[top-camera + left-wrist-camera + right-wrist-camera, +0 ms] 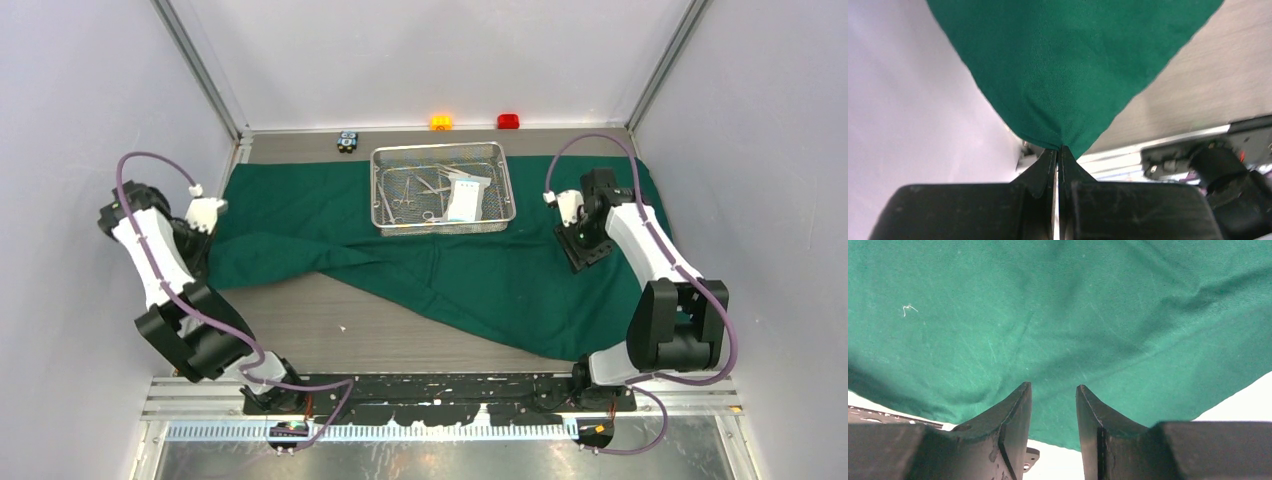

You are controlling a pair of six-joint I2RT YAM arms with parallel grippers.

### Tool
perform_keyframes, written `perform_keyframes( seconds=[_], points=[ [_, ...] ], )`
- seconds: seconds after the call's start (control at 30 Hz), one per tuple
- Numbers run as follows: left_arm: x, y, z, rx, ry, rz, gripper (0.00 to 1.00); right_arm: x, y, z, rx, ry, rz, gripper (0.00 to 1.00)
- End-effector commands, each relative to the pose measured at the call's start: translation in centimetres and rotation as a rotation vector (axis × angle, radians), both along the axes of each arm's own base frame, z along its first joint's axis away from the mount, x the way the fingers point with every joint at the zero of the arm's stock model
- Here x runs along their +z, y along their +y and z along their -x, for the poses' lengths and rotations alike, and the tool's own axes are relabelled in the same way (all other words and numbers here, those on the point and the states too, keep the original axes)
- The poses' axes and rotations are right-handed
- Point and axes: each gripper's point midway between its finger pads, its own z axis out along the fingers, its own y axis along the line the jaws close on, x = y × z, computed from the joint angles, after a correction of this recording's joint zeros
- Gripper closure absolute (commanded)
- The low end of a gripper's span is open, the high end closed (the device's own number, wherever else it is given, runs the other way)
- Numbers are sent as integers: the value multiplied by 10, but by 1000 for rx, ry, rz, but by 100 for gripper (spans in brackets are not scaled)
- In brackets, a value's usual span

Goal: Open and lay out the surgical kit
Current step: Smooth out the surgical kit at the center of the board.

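1. Top view: shows dark green cloth wrap (480, 270) spread rumpled over the table (330, 325), near edge folded back. Carries wire-mesh tray (445, 228) at its far middle, with steel instruments (405, 195) and white-blue packet (462, 200) inside.
2. Left wrist: finds left pincer (1058, 150) clamped on a corner of the cloth wrap, fabric fanning away from the tips.
3. Right wrist: finds right pincer (1053, 390) parted, gripping nothing, cloth wrap lying just beyond the tips.
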Motion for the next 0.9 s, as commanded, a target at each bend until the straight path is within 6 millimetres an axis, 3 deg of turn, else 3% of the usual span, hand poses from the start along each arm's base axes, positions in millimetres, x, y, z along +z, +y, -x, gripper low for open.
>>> perform_keyframes(
  seconds=[0.0,0.2,0.43,0.63,0.87],
  points=[
    [10,23,62,-77,149,-114,100,21,10,-2,54,-59,-24,57],
    [20,42,107,-94,267,-130,100,25,15,1,98,-82,-22,57],
    [19,55,139,-131,360,-163,100,26,15,10,125,-90,-18,57],
    [22,65,153,-117,365,-168,100,28,14,15,161,-91,-6,56],
    [4,80,153,-107,411,-187,100,25,12,17,170,-78,2,56]
  ],
)
